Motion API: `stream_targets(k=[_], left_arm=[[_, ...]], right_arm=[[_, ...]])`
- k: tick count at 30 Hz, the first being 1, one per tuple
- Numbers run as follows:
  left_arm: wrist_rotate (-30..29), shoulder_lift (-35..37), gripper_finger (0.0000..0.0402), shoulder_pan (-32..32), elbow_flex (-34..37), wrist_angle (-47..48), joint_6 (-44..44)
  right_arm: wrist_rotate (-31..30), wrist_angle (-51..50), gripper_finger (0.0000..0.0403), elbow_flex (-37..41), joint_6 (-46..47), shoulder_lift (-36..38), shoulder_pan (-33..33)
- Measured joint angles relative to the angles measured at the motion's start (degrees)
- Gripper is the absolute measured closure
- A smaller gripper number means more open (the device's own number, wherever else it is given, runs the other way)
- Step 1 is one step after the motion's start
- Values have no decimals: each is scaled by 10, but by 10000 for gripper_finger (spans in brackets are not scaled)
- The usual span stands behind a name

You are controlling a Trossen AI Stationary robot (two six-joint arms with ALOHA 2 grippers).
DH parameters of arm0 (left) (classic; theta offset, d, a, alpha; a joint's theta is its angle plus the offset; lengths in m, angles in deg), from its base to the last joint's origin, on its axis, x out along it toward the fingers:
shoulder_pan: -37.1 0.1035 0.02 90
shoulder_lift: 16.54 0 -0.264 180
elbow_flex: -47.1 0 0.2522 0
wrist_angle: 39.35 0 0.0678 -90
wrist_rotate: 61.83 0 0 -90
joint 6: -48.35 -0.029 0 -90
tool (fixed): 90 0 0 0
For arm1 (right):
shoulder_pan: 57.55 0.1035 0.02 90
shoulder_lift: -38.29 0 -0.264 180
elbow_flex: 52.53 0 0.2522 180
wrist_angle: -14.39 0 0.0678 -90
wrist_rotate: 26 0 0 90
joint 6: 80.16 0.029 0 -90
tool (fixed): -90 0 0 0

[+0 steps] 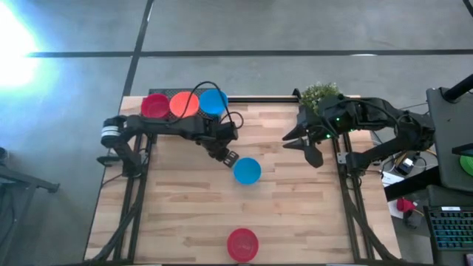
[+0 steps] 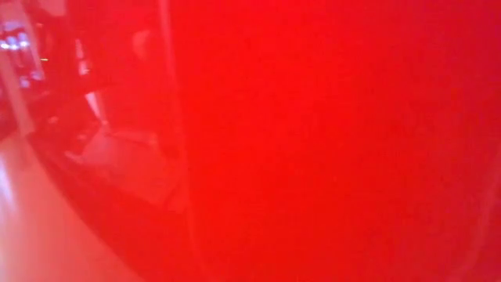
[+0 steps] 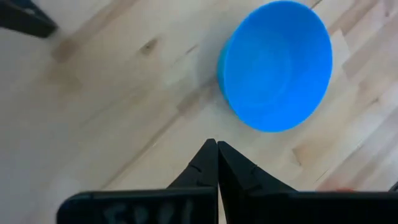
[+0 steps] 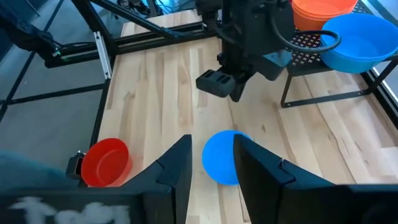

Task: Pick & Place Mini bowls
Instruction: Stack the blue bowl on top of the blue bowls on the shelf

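A blue mini bowl [image 1: 247, 171] [image 3: 277, 65] sits open side up on the wooden table, near its middle. My left gripper [image 1: 230, 159] [image 3: 217, 149] hangs shut just to the far left of it, pointing steeply down, with a strip of bare wood between its tips and the bowl. My right gripper [image 1: 307, 150] [image 4: 211, 155] stands open, high over the table's right side, with nothing between its fingers. A red mini bowl [image 1: 242, 244] [image 4: 106, 162] rests at the near edge. Red [image 1: 155, 106], orange [image 1: 184, 104] and blue [image 1: 213, 101] mini bowls sit in a row on a rack at the far left.
A small green potted plant [image 1: 319, 94] stands at the far right corner, behind my right arm. The red bowl at the near edge fills the low view [image 2: 313, 141]. Bare wood lies between the blue bowl and the near red bowl.
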Motion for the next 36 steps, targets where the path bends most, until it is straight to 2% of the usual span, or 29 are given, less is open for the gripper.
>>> stream_targets(k=[14, 24, 36], left_arm=[[3, -35, 332, -1, 0, -78, -2], [6, -88, 330, -1, 0, -108, -14], [11, -120, 330, -2, 1, -141, -15]], right_arm=[[0, 0, 294, 1, 0, -3, 0], [0, -1, 304, 1, 1, -3, 0], [0, -1, 317, 1, 2, -3, 0]])
